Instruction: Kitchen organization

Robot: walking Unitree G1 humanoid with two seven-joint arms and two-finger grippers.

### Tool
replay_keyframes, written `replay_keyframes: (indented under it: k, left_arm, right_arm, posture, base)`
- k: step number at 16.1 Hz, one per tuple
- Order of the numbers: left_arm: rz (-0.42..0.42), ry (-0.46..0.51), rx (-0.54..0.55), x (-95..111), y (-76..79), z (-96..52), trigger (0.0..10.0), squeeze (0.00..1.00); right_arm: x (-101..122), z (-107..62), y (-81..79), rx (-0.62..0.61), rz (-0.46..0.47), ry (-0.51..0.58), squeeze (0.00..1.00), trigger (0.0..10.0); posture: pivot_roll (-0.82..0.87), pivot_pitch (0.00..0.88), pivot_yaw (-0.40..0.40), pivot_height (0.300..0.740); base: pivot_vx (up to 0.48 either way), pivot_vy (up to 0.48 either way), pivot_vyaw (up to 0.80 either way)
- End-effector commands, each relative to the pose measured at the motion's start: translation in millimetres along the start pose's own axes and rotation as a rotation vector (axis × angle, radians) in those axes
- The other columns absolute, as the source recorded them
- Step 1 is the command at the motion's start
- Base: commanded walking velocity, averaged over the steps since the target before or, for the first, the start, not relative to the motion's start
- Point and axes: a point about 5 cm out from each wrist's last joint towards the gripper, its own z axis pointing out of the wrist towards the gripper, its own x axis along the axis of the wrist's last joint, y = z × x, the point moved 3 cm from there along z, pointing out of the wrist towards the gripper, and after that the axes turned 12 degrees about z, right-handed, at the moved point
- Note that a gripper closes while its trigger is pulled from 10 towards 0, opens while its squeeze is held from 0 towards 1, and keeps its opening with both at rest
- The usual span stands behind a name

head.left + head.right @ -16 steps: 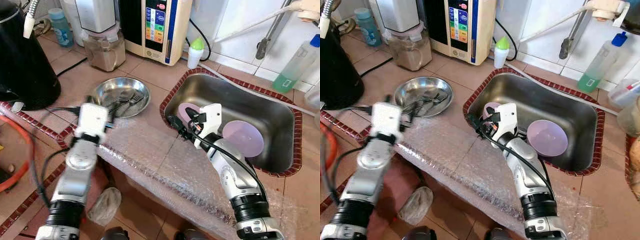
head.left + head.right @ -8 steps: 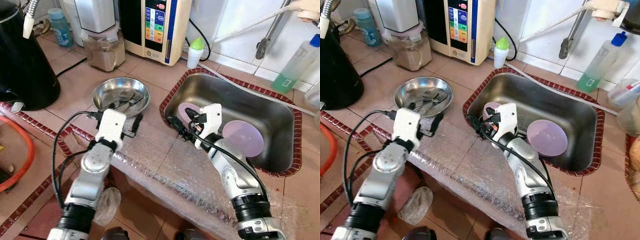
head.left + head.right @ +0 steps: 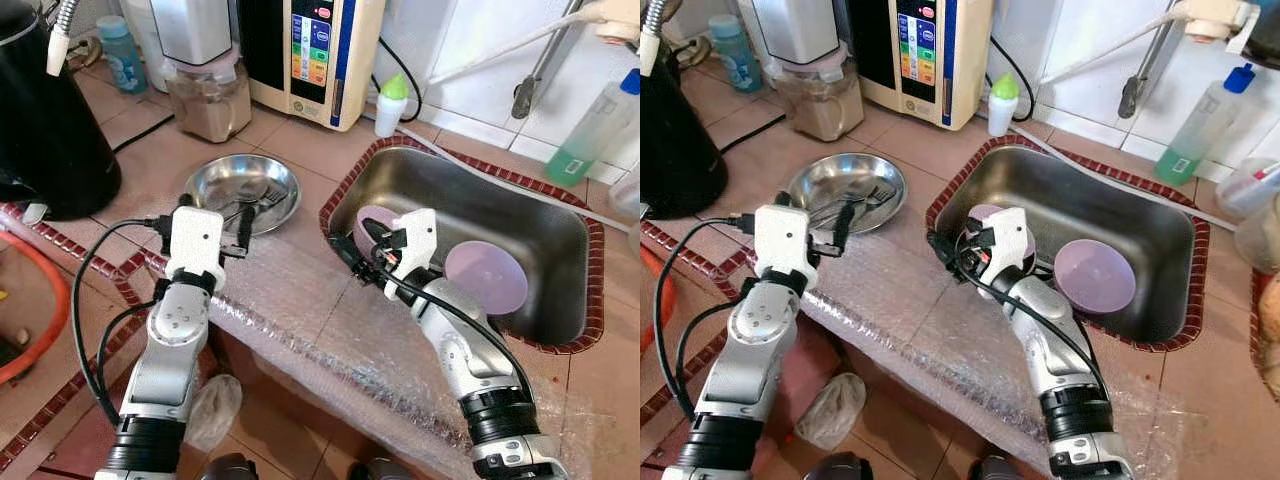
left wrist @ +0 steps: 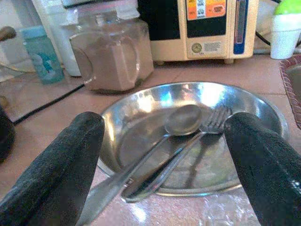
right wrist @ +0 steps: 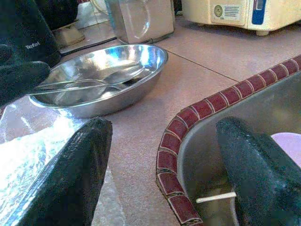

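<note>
The left claw (image 3: 212,219) is hovering with fingers apart just before the steel bowl (image 3: 243,193) on the counter (image 3: 300,150), which is holding a spoon (image 4: 181,121) and fork (image 4: 210,125). The right claw (image 3: 352,258) is gaping at the sink (image 3: 480,215) rim.

You see a shiny silver bowl (image 3: 243,190) on the terracotta-tiled counter (image 3: 300,145), a steel sink (image 3: 470,235) rimmed with dark red mosaic, two lilac bowls (image 3: 486,277) inside, and black fingers (image 4: 70,162) on silver arms.
</note>
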Motion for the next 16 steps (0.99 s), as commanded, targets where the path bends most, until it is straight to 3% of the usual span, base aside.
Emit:
replay_keyframes:
  k: [1, 8, 16]
  left_arm:
    - [-0.018, -0.023, -0.013, -3.6, 4.4, -2.5, 10.0, 0.0]
    - [-0.063, -0.009, -0.042, -5.0, 24.5, -14.7, 10.0, 0.0]
    - [-0.069, -0.023, 0.044, -9.8, 10.0, -19.2, 10.0, 0.0]
  right_arm:
    - [4.2, -0.3, 1.7, -0.001, -0.014, 0.001, 0.0, 10.0]
    - [5.6, -3.1, 4.7, -0.011, -0.023, -0.001, 0.0, 10.0]
    - [4.4, -3.4, 4.2, -0.005, -0.022, -0.004, 0.0, 10.0]
  posture:
    - [0.04, 0.037, -0.045, 0.74]
    - [0.02, 0.036, -0.047, 0.74]
    - [0.03, 0.04, -0.05, 0.74]
  base:
    - [0.0, 0.0, 0.0]
    - [0.0, 0.0, 0.0]
    - [0.0, 0.0, 0.0]
